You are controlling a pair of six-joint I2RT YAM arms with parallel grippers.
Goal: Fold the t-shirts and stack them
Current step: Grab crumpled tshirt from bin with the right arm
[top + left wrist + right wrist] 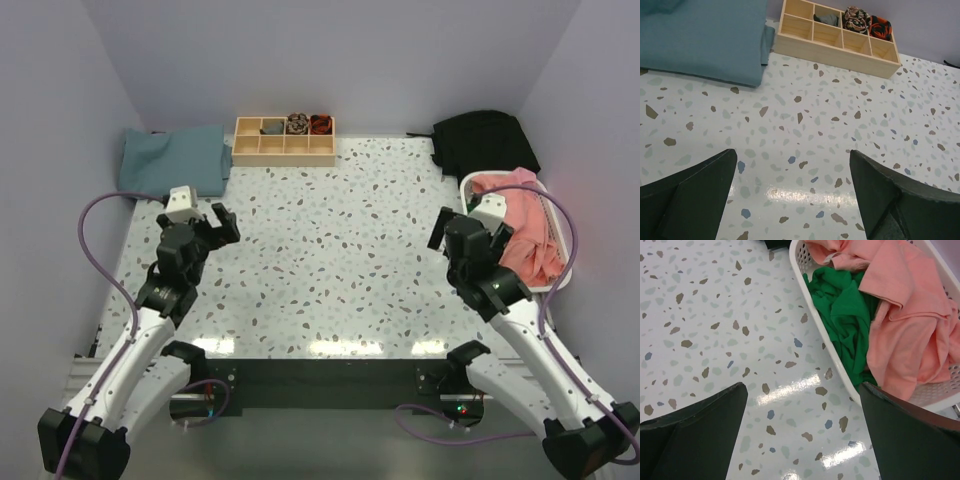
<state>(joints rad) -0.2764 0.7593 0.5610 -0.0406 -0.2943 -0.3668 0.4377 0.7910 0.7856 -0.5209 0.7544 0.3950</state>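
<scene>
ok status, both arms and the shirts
Left tool open, empty. Right tool open, empty. Teal shirt folded far left; pink shirt and green shirt in basket. Nothing blocking.

table point(330, 270) centre free | basket point(799, 262) right | tray point(284, 158), folded shirt point(175, 160) far edge

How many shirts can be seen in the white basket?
2. In the basket, a pink shirt lies on top; a green shirt lies partly under it, against the wall facing the table. Others may be hidden below.

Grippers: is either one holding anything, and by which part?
Nothing is held; the left gripper and right gripper are both open above the table.
</scene>
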